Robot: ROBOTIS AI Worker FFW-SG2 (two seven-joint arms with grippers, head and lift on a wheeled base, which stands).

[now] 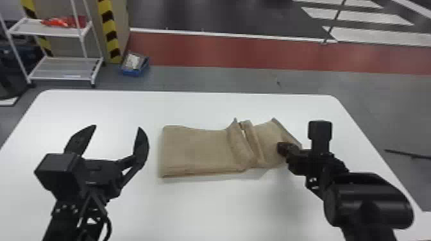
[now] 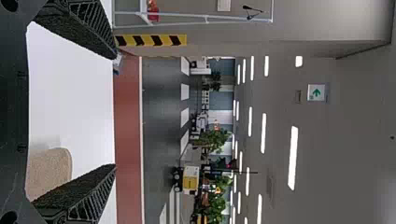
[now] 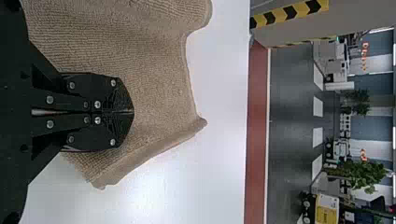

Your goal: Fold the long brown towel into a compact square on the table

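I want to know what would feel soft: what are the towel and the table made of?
The towel looks like thick, matte cloth, maybe cotton, because tiny ribs show on it and it bends into soft folds. The table has a smooth, hard-looking white top with a slight shine; it could be plastic or coated wood.

Free room beyond brown towel [image 1: 195,150] — rightward along it, raised folds [image 1: 239,142], then right tool [image 1: 283,149]

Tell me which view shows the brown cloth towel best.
The head view: nearly the whole brown cloth towel shows, smooth left and rumpled right. The right wrist view gives its right end close up, partly behind the black right claw; the left wrist view catches a rounded corner.
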